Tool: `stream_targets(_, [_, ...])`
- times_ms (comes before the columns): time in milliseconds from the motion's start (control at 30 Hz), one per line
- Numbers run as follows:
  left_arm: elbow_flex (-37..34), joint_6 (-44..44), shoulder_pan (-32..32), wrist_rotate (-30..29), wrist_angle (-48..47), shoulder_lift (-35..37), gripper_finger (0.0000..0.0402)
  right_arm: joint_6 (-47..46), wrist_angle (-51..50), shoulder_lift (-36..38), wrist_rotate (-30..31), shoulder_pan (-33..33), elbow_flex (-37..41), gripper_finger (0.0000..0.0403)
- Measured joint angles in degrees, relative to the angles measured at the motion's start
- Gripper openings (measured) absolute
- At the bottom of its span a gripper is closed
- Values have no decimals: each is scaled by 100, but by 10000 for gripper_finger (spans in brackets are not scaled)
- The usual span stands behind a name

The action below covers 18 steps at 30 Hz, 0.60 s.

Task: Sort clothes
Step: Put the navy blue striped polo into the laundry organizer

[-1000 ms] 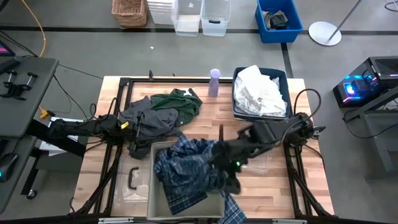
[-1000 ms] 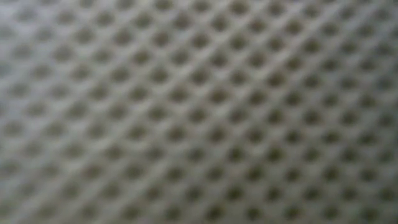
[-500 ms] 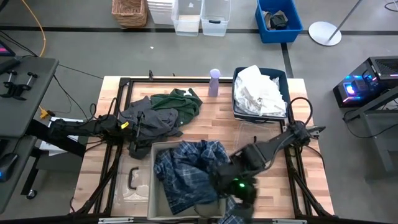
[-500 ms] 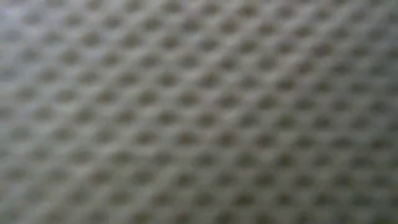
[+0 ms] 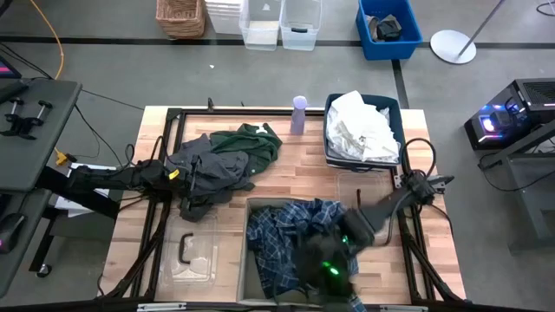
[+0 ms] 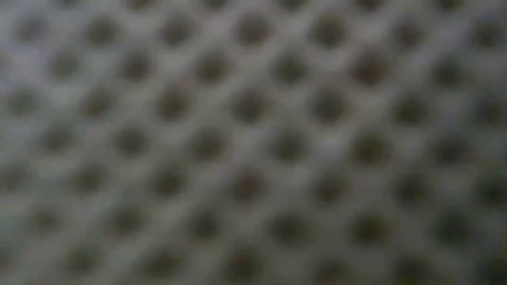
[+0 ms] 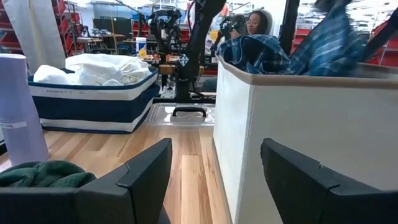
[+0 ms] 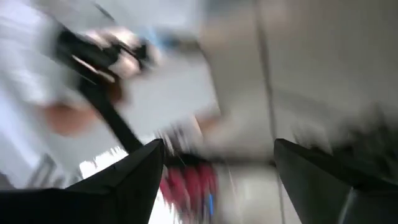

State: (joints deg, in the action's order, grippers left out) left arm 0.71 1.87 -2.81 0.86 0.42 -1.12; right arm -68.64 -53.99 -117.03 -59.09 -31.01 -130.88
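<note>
A blue-and-white plaid shirt (image 5: 290,232) lies heaped in the beige fabric box (image 5: 253,276) at the table's near edge and spills over its right rim. My right gripper (image 5: 331,276) hovers over the box's near right corner. In the right wrist view (image 8: 214,180) its fingers are open with nothing between them. A dark green garment (image 5: 250,143) and dark grey garments (image 5: 208,169) lie piled on the table's left half. My left gripper (image 5: 179,177) lies low beside the grey pile, open and empty (image 7: 214,177). White clothes (image 5: 362,128) fill the dark blue bin (image 5: 330,147). My right gripper stands right at the plaid shirt and the box's rim, but the arm hides the fingertips in the high view and the wrist view is blurred, so I cannot tell whether it touches either.
A pale purple bottle (image 5: 298,114) stands at the far middle. A clear plastic lid with a handle (image 5: 186,251) lies left of the box. The box's mesh wall (image 6: 253,142) fills the low view. Bare wood (image 5: 295,173) lies between the piles and the box.
My right gripper has swung from over the box's right rim toward the table's near edge and a little right. The beige box, with the plaid shirt in it, has slid toward the table's right edge. Its mesh wall has come closer to the low camera.
</note>
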Motion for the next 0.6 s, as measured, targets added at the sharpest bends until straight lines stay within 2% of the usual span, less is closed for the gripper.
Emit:
stream_targets(67, [0, 2, 0, -2, -4, 0, 235, -429, 1438, 0, 632, 310, -159, 298])
stream_targets(200, [0, 0, 0, 0, -4, 0, 235, -554, 3995, 0, 2250, 905, -366, 298])
stream_targets(300, [0, 2, 0, -2, -4, 0, 235, 342, 5740, 2, 3384, 1162, -412, 298])
stream_targets(400, [0, 2, 0, -1, -4, 0, 235, 1784, 7210, 2, 3827, 1227, -412, 298])
stream_targets(500, [0, 2, 0, 0, -4, 0, 235, 3135, 7881, 8, 4011, 1126, -415, 298])
stream_targets(533, [0, 0, 0, -1, -4, 0, 235, 3250, 7768, 17, 4001, 1048, -420, 298])
stream_targets(600, [0, 0, 0, 0, -2, 0, 235, 2704, 6762, 73, 3637, 873, -427, 298])
